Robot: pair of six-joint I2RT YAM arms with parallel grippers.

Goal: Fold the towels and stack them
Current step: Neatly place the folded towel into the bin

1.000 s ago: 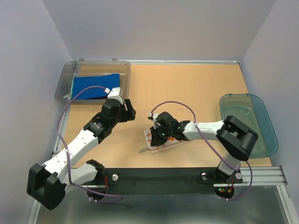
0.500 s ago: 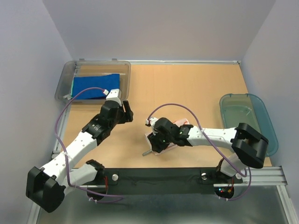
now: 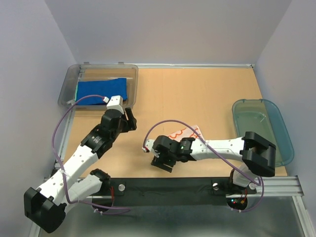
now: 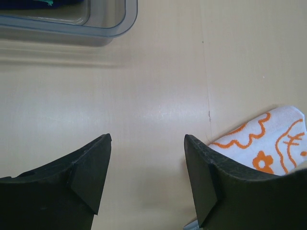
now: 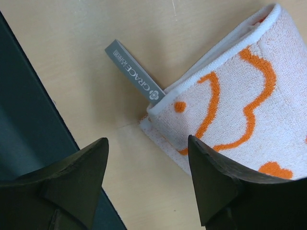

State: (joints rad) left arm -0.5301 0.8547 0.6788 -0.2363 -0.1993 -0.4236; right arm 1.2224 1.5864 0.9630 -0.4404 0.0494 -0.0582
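Note:
A white towel with orange flower prints (image 3: pixel 184 133) lies folded on the table, close up in the right wrist view (image 5: pixel 230 100), its grey label (image 5: pixel 134 76) sticking out. My right gripper (image 3: pixel 163 161) hovers open at the towel's near-left corner (image 5: pixel 147 141), holding nothing. One corner of this towel (image 4: pixel 268 143) also shows in the left wrist view. A royal blue towel (image 3: pixel 101 91) lies in the clear grey bin (image 3: pixel 66 94), with a green edge (image 3: pixel 77 92) at its left side. My left gripper (image 3: pixel 130 120) stands open over bare table (image 4: pixel 147 139), between bin and white towel.
A teal translucent oval basket (image 3: pixel 276 148) stands at the right edge of the table. A dark strip (image 5: pixel 19 120) runs along the near edge, just beside the right gripper. The bin's corner (image 4: pixel 96 28) lies ahead of the left gripper.
My right gripper has opened and let go of the white towel, having moved toward the near-left. The towel now lies folded smaller. My left arm has drawn back a little to the left.

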